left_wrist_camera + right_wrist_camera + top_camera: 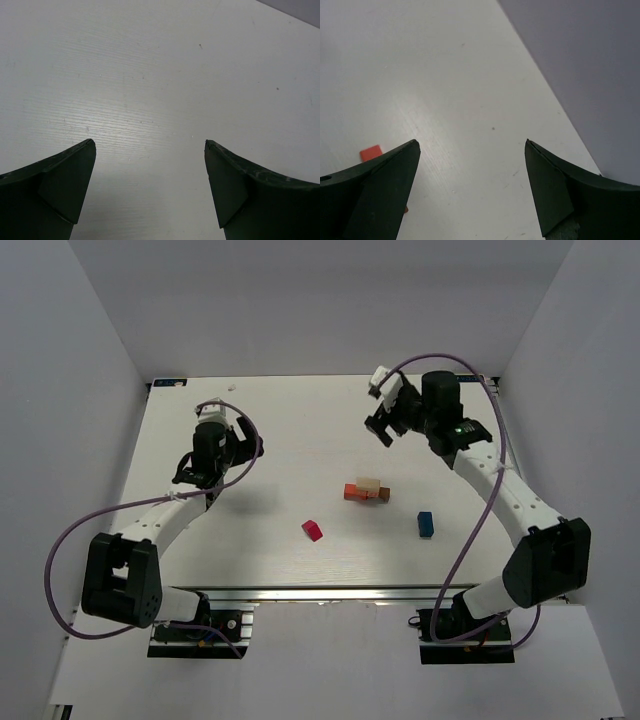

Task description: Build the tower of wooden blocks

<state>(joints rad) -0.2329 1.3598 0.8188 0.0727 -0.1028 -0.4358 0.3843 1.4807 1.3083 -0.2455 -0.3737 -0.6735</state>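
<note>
— Where on the table (280, 420) is the stack?
— In the middle. The wood block tower (366, 491) is low, with its long axis running left-right, and it lies base-ward of the right gripper (381, 430), the nearer one.
— Fingers?
— Both grippers gape wide and hold nothing; the left gripper (190, 473) is well apart. The blue block (425, 524) and magenta-red block (313, 530) lie loose.

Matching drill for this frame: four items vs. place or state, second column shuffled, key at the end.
Column 1
1. blue block
2. magenta-red block
3. block cluster
4. left gripper

Column 2
a. alone, left of the cluster and nearer the arm bases
b. open, only bare table between its fingers
c. alone, right of the cluster
d. mid-table, orange-red, tan and brown pieces touching

Pairs: 1-c, 2-a, 3-d, 4-b
</note>
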